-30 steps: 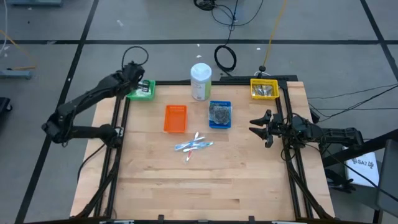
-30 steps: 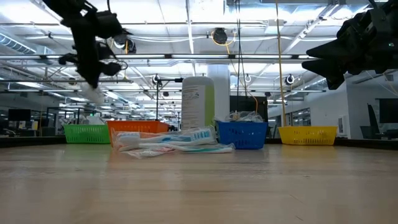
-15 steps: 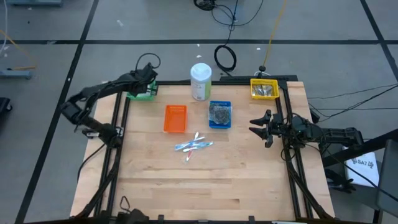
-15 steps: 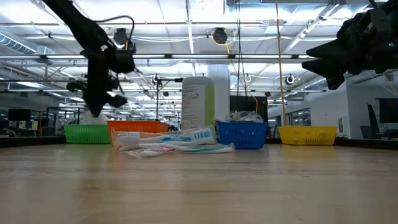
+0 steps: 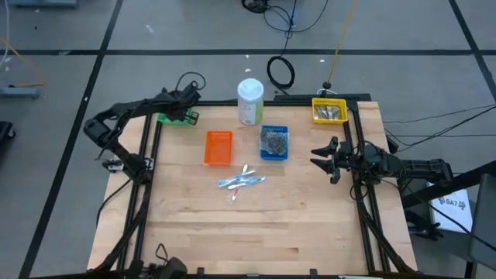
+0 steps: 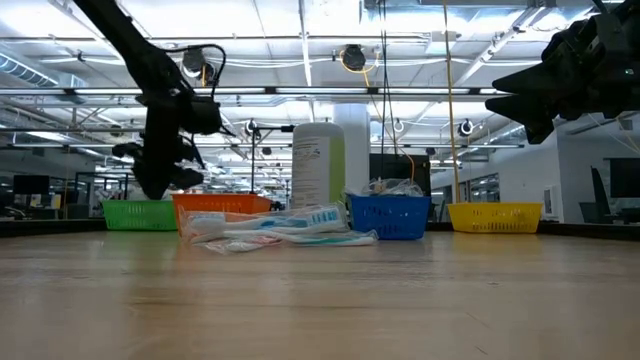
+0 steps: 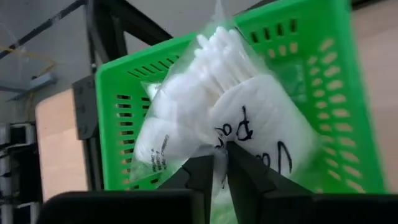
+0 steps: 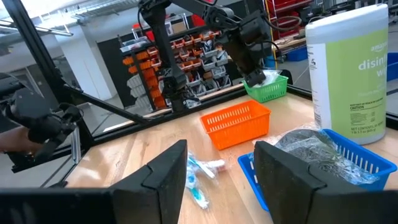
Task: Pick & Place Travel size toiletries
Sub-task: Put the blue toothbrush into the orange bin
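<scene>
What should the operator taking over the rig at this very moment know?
Left gripper: over the green slotted plastic basket at the table's far-left corner, jaws nearly shut, pinching the edge of a clear plastic sachet of white cotton swabs that hangs into the basket.
Right gripper: waiting at the right edge, jaws open, empty.
Done: dark grey puffs in the blue basket; silvery items in the yellow basket.
Left: let go of the sachet; the orange basket looks empty; the clear toothbrush sachets lie mid-table.
The tall white bottle with green label stands behind the baskets.
</scene>
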Controlling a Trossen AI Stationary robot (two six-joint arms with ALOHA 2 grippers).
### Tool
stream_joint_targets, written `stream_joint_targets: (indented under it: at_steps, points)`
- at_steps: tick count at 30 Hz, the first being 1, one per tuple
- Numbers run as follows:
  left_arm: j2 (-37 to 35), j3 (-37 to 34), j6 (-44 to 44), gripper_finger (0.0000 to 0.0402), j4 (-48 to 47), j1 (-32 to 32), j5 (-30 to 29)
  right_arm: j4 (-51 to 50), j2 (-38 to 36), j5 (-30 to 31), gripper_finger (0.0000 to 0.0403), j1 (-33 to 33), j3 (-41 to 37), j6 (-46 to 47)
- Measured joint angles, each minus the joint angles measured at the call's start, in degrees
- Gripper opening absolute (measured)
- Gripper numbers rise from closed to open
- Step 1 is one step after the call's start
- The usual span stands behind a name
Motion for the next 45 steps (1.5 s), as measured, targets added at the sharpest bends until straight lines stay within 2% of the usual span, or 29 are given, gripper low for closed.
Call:
stream_joint_targets:
  at_steps: [4, 12, 15, 17, 24, 28, 30, 33, 38, 42, 45]
  points:
    - [-3.6, -0.1, 1.9, 0.0078, -1.4, -0.1, 0.6, 0.0, 0.0, 0.0, 0.0175, 0.0, 0.0, 0.0]
    - [-14.6, -0.1, 2.1, 0.0176, -3.1, -1.3, 0.5, 0.0, 0.0, 0.0, 0.0175, 0.0, 0.0, 0.0]
    - [-19.2, -0.1, 2.1, 0.0206, -2.7, -2.0, 3.4, 0.0, 0.0, 0.0, 0.0174, 0.0, 0.0, 0.0]
    - [-22.4, -0.1, 2.0, 0.0221, -2.1, -2.4, 8.5, 0.0, 0.0, 0.0, 0.0175, 0.0, 0.0, 0.0]
    - [-31.2, -0.1, 2.3, 0.0251, 2.6, -7.6, 35.4, 0.0, 0.0, 0.0, 0.0176, 0.0, 0.0, 0.0]
    - [-32.6, -0.1, 6.4, 0.0253, 4.8, -15.7, 47.2, 0.0, 0.0, 0.0, 0.0174, 0.0, 0.0, 0.0]
    - [-32.4, -0.1, 7.7, 0.0253, 6.2, -21.8, 49.9, 0.0, 0.0, 0.0, 0.0175, 0.0, 0.0, 0.0]
    - [-29.6, 0.0, 7.9, 0.0253, 12.1, -32.7, 47.2, 0.0, 0.0, 0.0, 0.0177, 0.0, 0.0, 0.0]
    - [-22.3, 0.0, 11.4, 0.0253, 24.1, -48.6, 35.4, 0.0, 0.0, 0.0, 0.0175, 0.0, 0.0, 0.0]
    - [-13.8, 0.0, 13.9, 0.0253, 30.3, -56.5, 30.3, 0.0, 0.0, 0.0, 0.0175, 0.0, 0.0, 0.0]
    - [-7.9, 0.0, 14.4, 0.0253, 32.7, -59.0, 27.2, 0.0, 0.0, 0.0, 0.0177, 0.0, 0.0, 0.0]
